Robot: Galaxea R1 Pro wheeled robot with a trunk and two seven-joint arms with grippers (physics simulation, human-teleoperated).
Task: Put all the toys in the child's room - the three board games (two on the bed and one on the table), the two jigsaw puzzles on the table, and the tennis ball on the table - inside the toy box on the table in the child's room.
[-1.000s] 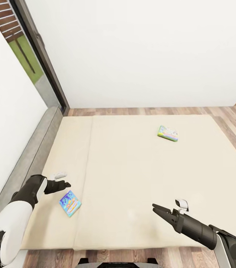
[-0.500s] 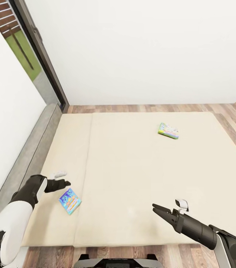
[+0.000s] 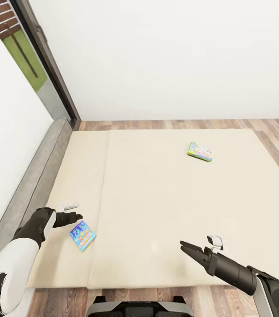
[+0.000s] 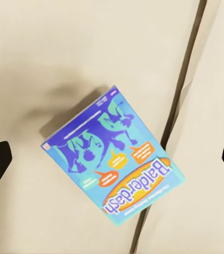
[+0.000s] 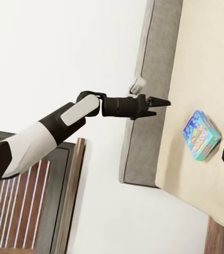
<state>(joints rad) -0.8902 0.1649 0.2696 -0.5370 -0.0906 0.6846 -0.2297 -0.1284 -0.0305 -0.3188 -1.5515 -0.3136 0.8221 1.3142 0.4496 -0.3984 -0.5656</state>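
Two board games are lying on the bed (image 3: 157, 207), and between the earlier head views and this one the whole picture is sliding: the mattress's near edge is sitting higher in the frame and more of the robot's base (image 3: 139, 307) and the wooden floor (image 3: 166, 294) is showing below it, so the camera is moving, not the toys, and the robot looks to be backing off or tilting slightly while the arms are holding the same pose. Nearest, the left gripper (image 3: 74, 217) is hovering just above and beside the blue board game (image 3: 82, 235), which is lying flat by the mattress seam; the left wrist view is showing its "Balderdash" lid (image 4: 112, 159) framed between two widely parted dark fingertips, so that gripper is open and holding nothing. The right gripper (image 3: 187, 248) is hanging over bare mattress with its fingers spread, also empty. Judging from this, the pickup of the blue box is not yet begun and everything is still waiting to go into the toy box. Farther off, the pale green-edged board game (image 3: 200, 151) is resting well apart, toward the far side. Nothing is blocking either box; the grey headboard (image 3: 29, 193) is running close beside the left arm, and beyond are the white wall (image 3: 179, 57) and a dark door frame (image 3: 47, 66)
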